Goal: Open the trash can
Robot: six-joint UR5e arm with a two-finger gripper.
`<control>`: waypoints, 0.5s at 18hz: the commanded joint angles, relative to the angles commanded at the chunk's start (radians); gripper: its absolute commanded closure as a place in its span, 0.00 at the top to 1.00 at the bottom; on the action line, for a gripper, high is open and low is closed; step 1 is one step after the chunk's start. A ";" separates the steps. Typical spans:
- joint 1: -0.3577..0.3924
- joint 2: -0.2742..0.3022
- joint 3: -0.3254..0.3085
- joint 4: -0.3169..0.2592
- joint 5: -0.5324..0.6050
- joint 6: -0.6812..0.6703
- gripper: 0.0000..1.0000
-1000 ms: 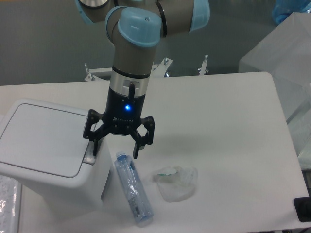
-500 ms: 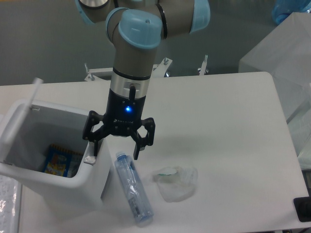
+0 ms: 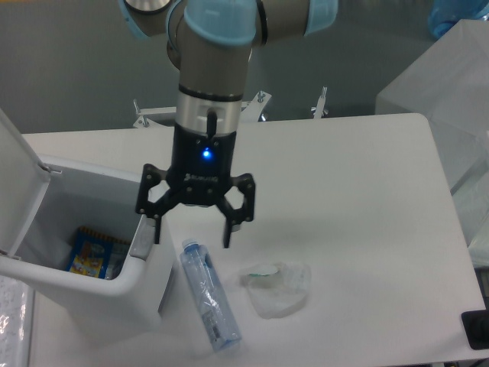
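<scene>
The white trash can (image 3: 145,287) stands at the left front of the table. Its lid (image 3: 17,187) is swung up and stands upright at the far left. The inside shows a blue and yellow packet (image 3: 85,252). The grey push-button (image 3: 142,241) is on the right rim. My gripper (image 3: 192,235) hangs open and empty just above and to the right of that rim, its left fingertip (image 3: 157,233) close over the button.
A clear plastic bottle with a blue cap (image 3: 208,294) lies on the table beside the can. A crumpled clear plastic wrapper (image 3: 276,287) lies to its right. A white covered box (image 3: 443,84) stands beyond the table's right edge.
The lid went from flat shut to fully upright. My gripper has lifted slightly off the button and shifted a little to the right.
</scene>
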 joint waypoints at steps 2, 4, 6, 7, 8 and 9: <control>0.005 0.002 -0.008 -0.012 0.110 0.112 1.00; 0.006 0.002 -0.021 -0.021 0.250 0.233 1.00; 0.018 0.003 -0.031 -0.040 0.304 0.314 1.00; 0.035 0.005 -0.032 -0.049 0.306 0.350 1.00; 0.052 0.009 -0.034 -0.063 0.306 0.384 1.00; 0.060 0.009 -0.034 -0.077 0.306 0.414 1.00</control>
